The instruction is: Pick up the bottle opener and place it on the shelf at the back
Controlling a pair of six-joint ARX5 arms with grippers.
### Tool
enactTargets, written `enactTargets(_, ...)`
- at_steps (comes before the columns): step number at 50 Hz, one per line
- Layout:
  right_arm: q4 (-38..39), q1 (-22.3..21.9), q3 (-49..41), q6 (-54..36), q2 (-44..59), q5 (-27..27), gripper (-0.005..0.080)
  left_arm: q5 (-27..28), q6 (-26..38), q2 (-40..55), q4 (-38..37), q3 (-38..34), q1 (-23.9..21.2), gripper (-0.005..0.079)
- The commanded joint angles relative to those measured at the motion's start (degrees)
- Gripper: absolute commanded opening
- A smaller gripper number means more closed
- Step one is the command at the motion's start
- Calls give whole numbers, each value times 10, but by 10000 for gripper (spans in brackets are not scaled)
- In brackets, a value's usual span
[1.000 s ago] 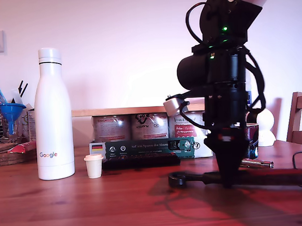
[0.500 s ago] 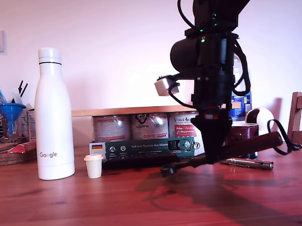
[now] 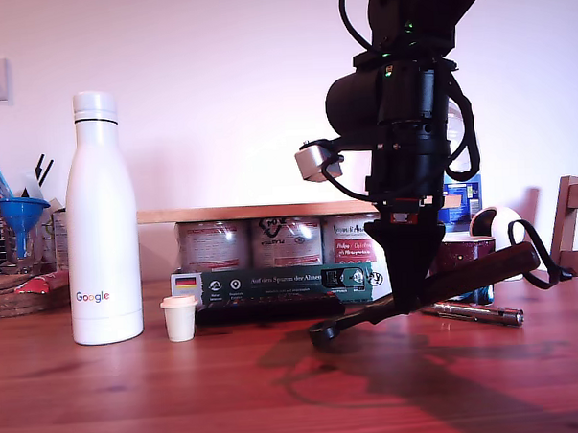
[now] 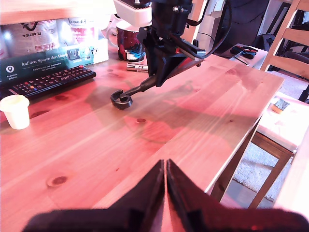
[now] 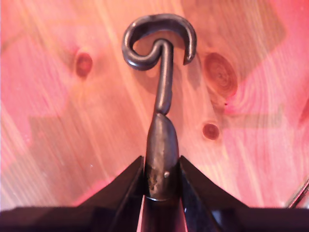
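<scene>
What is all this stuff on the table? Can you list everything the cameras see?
bottle opener: one, dark, tilted in my second gripper, ring head low
shelf: one, pale wood, on the tins at the back
tins: three, labelled, under shelf
water bottle: one, white, exterior view's left
small cup: one, cream, beside bottle
remote control: one, black
green box: one, behind remote
metal pen: one, silver, exterior view's right
funnel: one, blue
table: one, reddish wood
my second gripper: shut on opener
my first gripper: shut, holding nothing
</scene>
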Motion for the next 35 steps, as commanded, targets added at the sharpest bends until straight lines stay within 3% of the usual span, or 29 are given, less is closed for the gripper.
enactTargets(1,4,6,12,3,-5,-5,-13,2,3,-5,-4,-8,-2,-24)
enactTargets(35,9,6,34,24,-21,-33,-13,2,3,-5,-4,-8,-2,-24)
